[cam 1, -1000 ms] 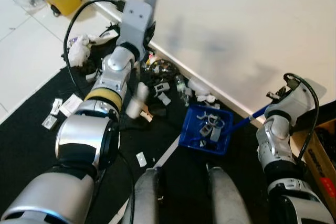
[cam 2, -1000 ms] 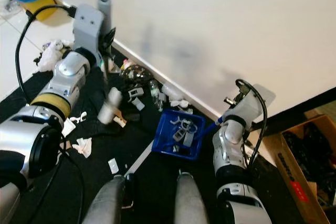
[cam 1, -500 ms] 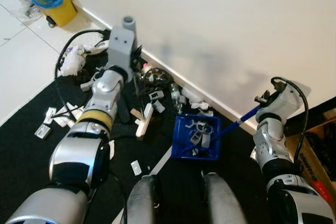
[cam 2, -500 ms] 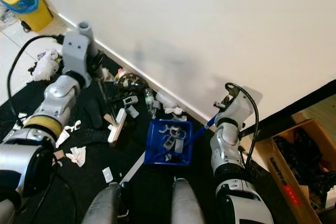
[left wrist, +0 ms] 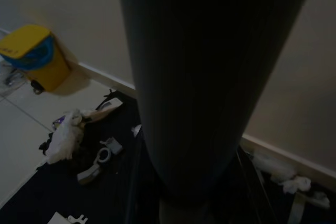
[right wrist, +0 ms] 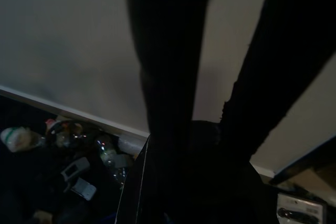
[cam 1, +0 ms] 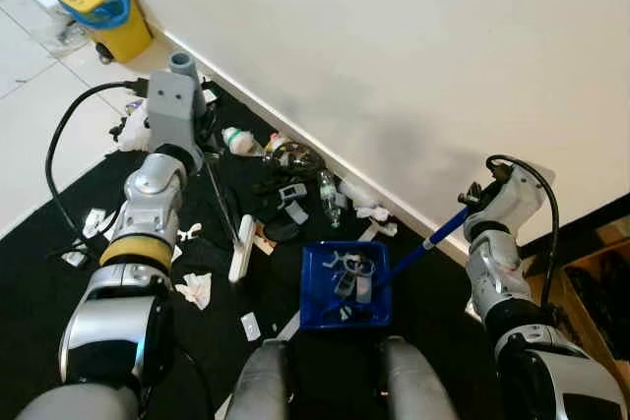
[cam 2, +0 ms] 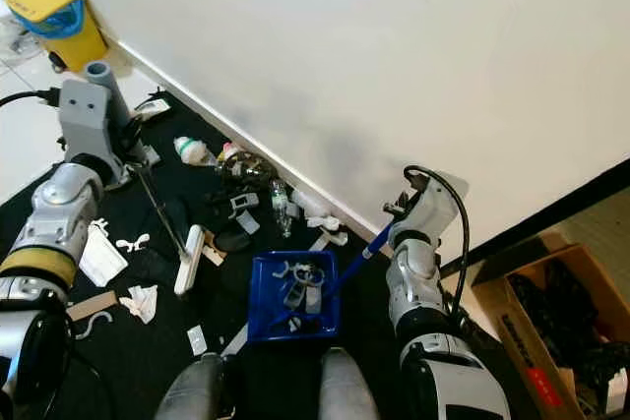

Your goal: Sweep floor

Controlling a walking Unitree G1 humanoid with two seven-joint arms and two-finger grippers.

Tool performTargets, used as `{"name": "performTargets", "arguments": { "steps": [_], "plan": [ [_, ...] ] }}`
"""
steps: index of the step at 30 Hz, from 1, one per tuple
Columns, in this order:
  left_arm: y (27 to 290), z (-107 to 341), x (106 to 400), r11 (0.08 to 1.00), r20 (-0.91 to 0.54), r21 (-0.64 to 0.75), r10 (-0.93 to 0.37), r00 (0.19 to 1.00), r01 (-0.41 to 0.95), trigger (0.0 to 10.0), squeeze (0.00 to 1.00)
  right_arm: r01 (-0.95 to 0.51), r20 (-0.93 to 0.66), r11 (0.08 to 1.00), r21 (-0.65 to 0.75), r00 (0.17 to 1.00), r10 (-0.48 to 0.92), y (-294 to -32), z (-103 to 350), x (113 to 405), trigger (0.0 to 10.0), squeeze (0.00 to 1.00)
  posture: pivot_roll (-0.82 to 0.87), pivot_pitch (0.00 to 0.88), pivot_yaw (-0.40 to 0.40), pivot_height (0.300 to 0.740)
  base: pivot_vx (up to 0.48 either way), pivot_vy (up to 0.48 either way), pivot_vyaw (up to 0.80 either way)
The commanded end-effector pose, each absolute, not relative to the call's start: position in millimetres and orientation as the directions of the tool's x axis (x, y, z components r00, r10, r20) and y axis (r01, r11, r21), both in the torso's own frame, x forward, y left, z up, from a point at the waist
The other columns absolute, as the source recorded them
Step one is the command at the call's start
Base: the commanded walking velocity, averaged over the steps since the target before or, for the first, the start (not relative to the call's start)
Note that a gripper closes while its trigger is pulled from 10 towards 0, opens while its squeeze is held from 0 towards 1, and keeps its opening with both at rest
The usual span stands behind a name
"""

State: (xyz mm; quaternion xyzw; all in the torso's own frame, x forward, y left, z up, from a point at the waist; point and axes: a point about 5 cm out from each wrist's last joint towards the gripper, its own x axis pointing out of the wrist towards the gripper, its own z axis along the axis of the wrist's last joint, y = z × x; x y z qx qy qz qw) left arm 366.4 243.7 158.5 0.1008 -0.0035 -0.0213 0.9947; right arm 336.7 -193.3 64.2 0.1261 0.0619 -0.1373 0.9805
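The blue plastic dustpan (cam 1: 343, 287) sits on the black floor mat (cam 1: 59, 322) just in front of the robot's legs, already carrying a few grey and white scraps. Its long blue handle (cam 1: 430, 239) rises away from the pan towards the robot's right, up to the right gripper (cam 1: 476, 196), which appears clamped on the handle's top end; the right wrist view is too dark to confirm the fingers.

To the left of the dustpan, and a little apart from it, lies the white brush head (cam 1: 241, 249) of a thin dark-shafted broom (cam 1: 222, 206). The shaft runs from the head up and away to the left gripper (cam 1: 202, 137), which seems closed around it, though the dark left wrist view does not settle this either. The brush head's long axis runs roughly parallel to the dustpan's left wall, so its broad face is turned towards the pan.

The litter lies mostly beyond the dustpan, along the white skirting board (cam 1: 295, 140): a clear plastic bottle (cam 1: 329, 198), a white-and-green bottle (cam 1: 239, 142), grey clips and crumpled white tissue (cam 1: 195, 288). More paper scraps lie on the far side of the broom from the pan. A yellow bin with a blue liner (cam 1: 100, 7) stands well beyond, on the white tiles.

The broom arm is the nearer one to the wall-side rubbish, so the coming stroke probably needs the brush set behind that pile and drawn towards the pan's open edge.
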Motion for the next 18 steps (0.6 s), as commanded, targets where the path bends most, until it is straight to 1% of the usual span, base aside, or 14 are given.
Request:
{"name": "performTargets", "arguments": {
  "steps": [1, 6, 10, 12, 15, 18],
  "plan": [
    [243, 156, 364, 0.976, -0.017, 0.213, -0.047, 0.999, 0.05, 10.0, 0.0, 0.283, -0.141, 0.928, 0.244, 0.957, -0.255, -195, 67, 338, 10.0, 0.0, 0.03, 0.095, 0.005, 0.74, 0.0, 0.0, 0.0],
    [233, 142, 358, 0.984, -0.064, 0.171, -0.047, 0.997, 0.058, 10.0, 0.0, 0.26, -0.151, 0.937, 0.234, 0.962, -0.229, -193, 65, 339, 10.0, 0.0, 0.04, 0.094, 0.012, 0.74, 0.0, 0.0, 0.0],
    [226, 129, 355, 0.988, -0.117, 0.147, -0.02, 0.993, 0.037, 10.0, 0.0, 0.245, -0.167, 0.944, 0.219, 0.963, -0.212, -193, 61, 337, 10.0, 0.0, 0.04, 0.091, 0.014, 0.74, 0.0, 0.0, 0.0],
    [225, 129, 355, 0.988, -0.121, 0.147, -0.02, 0.992, 0.038, 10.0, 0.0, 0.245, -0.169, 0.945, 0.219, 0.963, -0.211, -193, 61, 336, 10.0, 0.0, 0.04, 0.091, 0.014, 0.74, 0.0, 0.0, 0.0],
    [220, 117, 350, 0.978, -0.201, 0.201, -0.008, 0.98, 0.049, 10.0, 0.0, 0.246, -0.18, 0.946, 0.212, 0.961, -0.209, -194, 57, 334, 10.0, 0.0, 0.04, 0.093, 0.023, 0.74, 0.0, 0.0, 0.0],
    [220, 115, 349, 0.976, -0.208, 0.212, 0.001, 0.978, 0.044, 10.0, 0.0, 0.245, -0.181, 0.946, 0.211, 0.961, -0.209, -194, 57, 334, 10.0, 0.0, 0.04, 0.093, 0.023, 0.74, 0.0, 0.0, 0.0]
  ]
}}
